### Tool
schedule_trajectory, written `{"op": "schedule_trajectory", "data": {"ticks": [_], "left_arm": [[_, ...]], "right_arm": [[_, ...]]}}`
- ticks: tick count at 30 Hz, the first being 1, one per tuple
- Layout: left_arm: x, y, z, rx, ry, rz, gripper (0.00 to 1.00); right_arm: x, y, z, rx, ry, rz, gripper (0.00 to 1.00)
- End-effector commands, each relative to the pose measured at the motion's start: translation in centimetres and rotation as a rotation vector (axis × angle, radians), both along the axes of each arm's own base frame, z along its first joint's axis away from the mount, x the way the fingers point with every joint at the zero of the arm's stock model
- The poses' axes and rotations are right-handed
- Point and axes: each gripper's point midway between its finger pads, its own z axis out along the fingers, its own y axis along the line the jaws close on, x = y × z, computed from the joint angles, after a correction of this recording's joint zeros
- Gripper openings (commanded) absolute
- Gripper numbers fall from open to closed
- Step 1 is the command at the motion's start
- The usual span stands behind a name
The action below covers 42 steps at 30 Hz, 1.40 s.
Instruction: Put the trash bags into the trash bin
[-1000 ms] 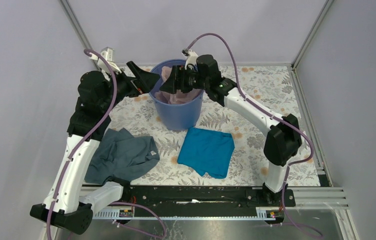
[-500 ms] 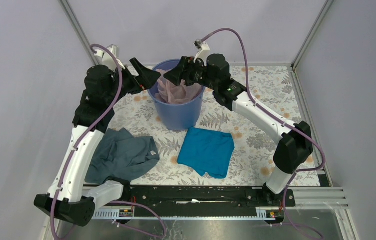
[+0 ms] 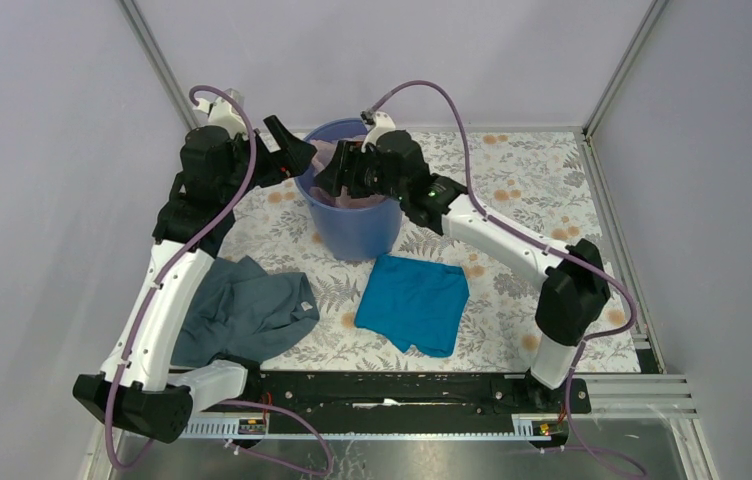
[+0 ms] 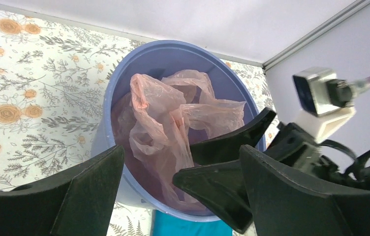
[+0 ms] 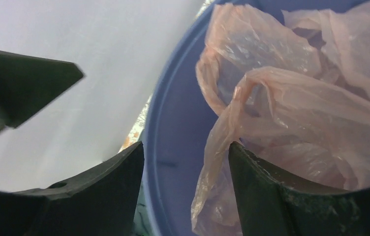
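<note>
- We see the trash bin (image 3: 357, 230), a round blue tub, standing upright on the flower-patterned desk (image 3: 522, 170) with its mouth open to the top.
- The trash bag (image 4: 166, 113) lies inside the trash bin. It is thin pink film, crumpled, and it fills much of the hollow, with its highest folds close to the rim. We cannot tell whether it is one bag or several bunched together.
- The left pincer (image 4: 182, 147) hangs above the bin's left rim with its fingers spread wide. Nothing is held between them, and its wrist view looks down between them into the bin's mouth.
- The right pincer (image 5: 185, 147) reaches in over the bin's mouth from the right side, its tips pointing toward the bin's left inner wall. Its fingers are spread too. A fold of the pink film hangs in the gap, right at the edge of the finger on the bag's side. Nothing is pinched, and we cannot tell whether the film touches that finger.
- Both pincers are near each other over the left part of the bin.
- A teal cloth (image 3: 414, 300) lies flat on the desk on the near side of the bin, just beside its base.
- A grey cloth (image 3: 242, 310) lies rumpled to the near left of the bin, farther from it than the teal one. The left arm crosses over its left edge.
- A purple cable (image 3: 422, 88) arches over the bin's far right side.
</note>
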Motion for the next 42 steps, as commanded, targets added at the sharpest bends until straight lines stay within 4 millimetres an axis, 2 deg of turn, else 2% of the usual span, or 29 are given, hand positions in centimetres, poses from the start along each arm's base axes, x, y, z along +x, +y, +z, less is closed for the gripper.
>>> {"op": "schedule_trajectory", "data": {"ticks": [1, 3, 6, 9, 12, 18, 22, 27, 31, 35, 40, 42], "left_arm": [[-0.6, 1.2, 2.8, 0.013, -0.097, 0.040, 0.90], [-0.7, 1.2, 2.9, 0.012, -0.102, 0.035, 0.90], [-0.7, 1.1, 2.8, 0.010, -0.097, 0.029, 0.90], [-0.7, 1.2, 2.6, 0.017, -0.092, 0.034, 0.90], [-0.4, 1.2, 2.5, 0.028, -0.086, 0.034, 0.90], [0.4, 0.3, 2.6, 0.010, -0.073, 0.000, 0.90], [1.4, -0.7, 1.3, -0.014, -0.003, -0.027, 0.89], [2.7, -2.0, 0.1, 0.013, 0.032, -0.054, 0.75], [3.1, -1.5, 0.1, 0.121, -0.005, 0.026, 0.75], [3.4, 0.6, 0.1, 0.166, -0.006, 0.132, 0.78], [4.6, 1.4, -1.6, 0.201, 0.083, 0.144, 0.76], [5.1, 1.2, -1.9, 0.187, 0.099, 0.113, 0.74]], "right_arm": [[1.6, 0.2, -0.4, -0.018, 0.000, -0.076, 0.69], [2.2, 0.6, -0.4, -0.025, -0.017, -0.077, 0.59], [2.8, 0.6, 0.9, -0.012, -0.061, -0.094, 0.40], [2.6, 0.2, 3.3, 0.013, -0.126, -0.089, 0.19], [1.4, -0.5, 5.4, 0.051, -0.188, -0.062, 0.00], [-1.3, -2.4, 8.8, 0.131, -0.271, -0.028, 0.00], [-2.2, -3.1, 9.8, 0.147, -0.288, -0.018, 0.00], [-2.9, -3.3, 10.3, 0.164, -0.295, -0.004, 0.00], [-3.6, -3.9, 11.0, 0.174, -0.310, 0.003, 0.00], [-4.3, -4.9, 11.6, 0.178, -0.334, -0.007, 0.00], [-5.3, -6.1, 12.2, 0.197, -0.357, -0.014, 0.00], [-5.7, -6.6, 12.5, 0.208, -0.368, -0.017, 0.00]]}}
